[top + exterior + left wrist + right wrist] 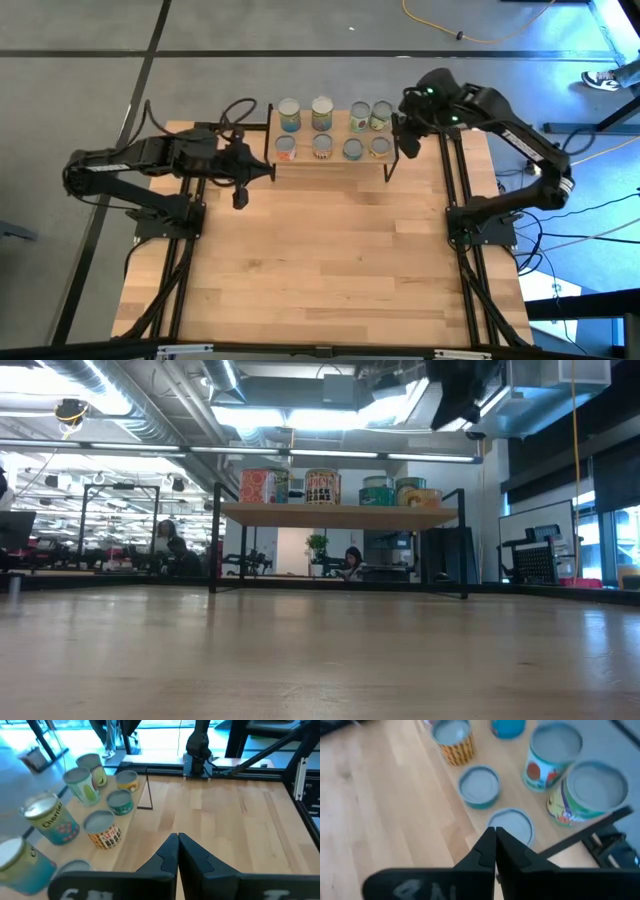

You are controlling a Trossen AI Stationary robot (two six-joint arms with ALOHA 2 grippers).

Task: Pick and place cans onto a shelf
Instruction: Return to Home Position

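The eight cans [322, 113] all stand upright on the light wood top of the shelf [337, 131], in two rows of four, the back row taller and the front row squatter, each showing a silvery lid from above. In the low view four of them show along the plank's front edge, among them a red-orange one [258, 486] at one end and a yellow one [421, 497] at the other. The shelf stands on its thin black legs at the far middle of the wooden surface [330, 260], between the two arms. The right claw [408, 143] hangs above the shelf's right end, pointing down over the lids, its fingers pressed together and gripping nothing; its wrist view shows the tips just by a low silvery-topped tin [512, 824]. The left claw [263, 172] is beside the shelf's left end, lying level across the surface, also closed and empty, with the cans off to one side in its wrist view. Beyond the surface, in the room behind, a seated person [352, 563] shows under the shelf.
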